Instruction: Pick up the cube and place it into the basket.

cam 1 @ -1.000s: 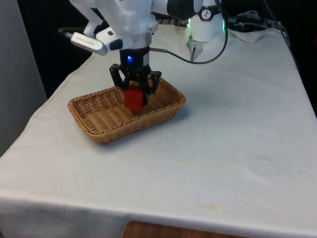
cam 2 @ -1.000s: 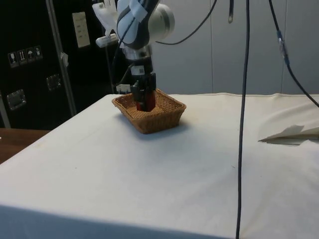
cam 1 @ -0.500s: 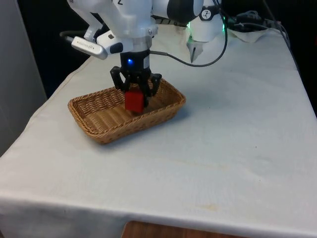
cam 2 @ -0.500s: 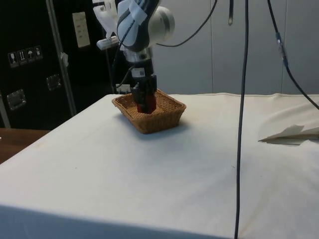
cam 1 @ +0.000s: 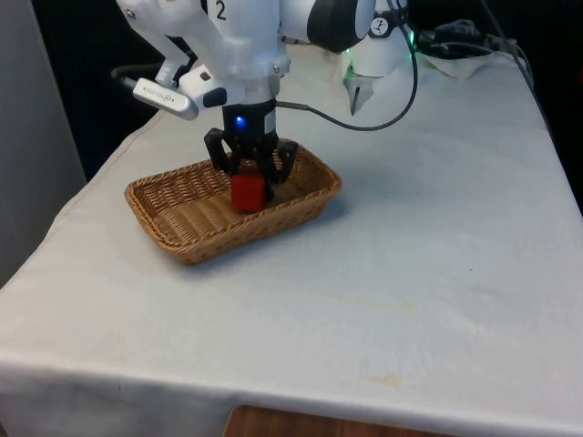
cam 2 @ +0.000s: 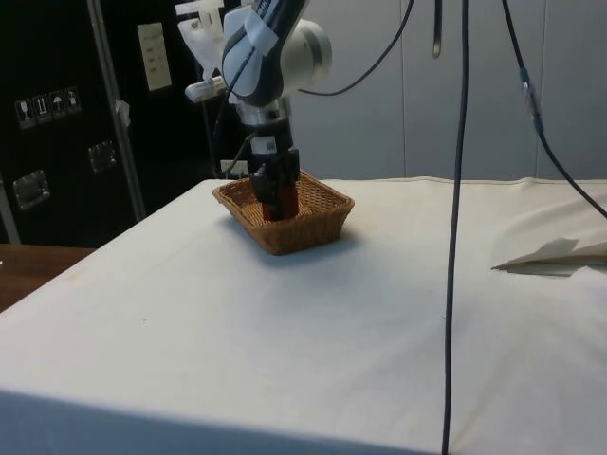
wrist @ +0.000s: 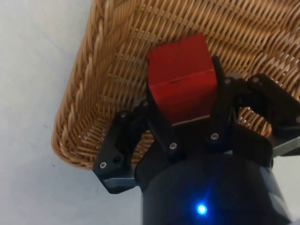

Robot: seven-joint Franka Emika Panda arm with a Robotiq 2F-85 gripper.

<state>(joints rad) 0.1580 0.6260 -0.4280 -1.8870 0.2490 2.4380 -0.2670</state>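
Red cube, clamped between the two black fingers of the end effector and held low inside the wicker basket, toward the end on the front view's right. In the wrist view the cube lies over the woven floor near one corner. The basket rests on the white-clothed bench.
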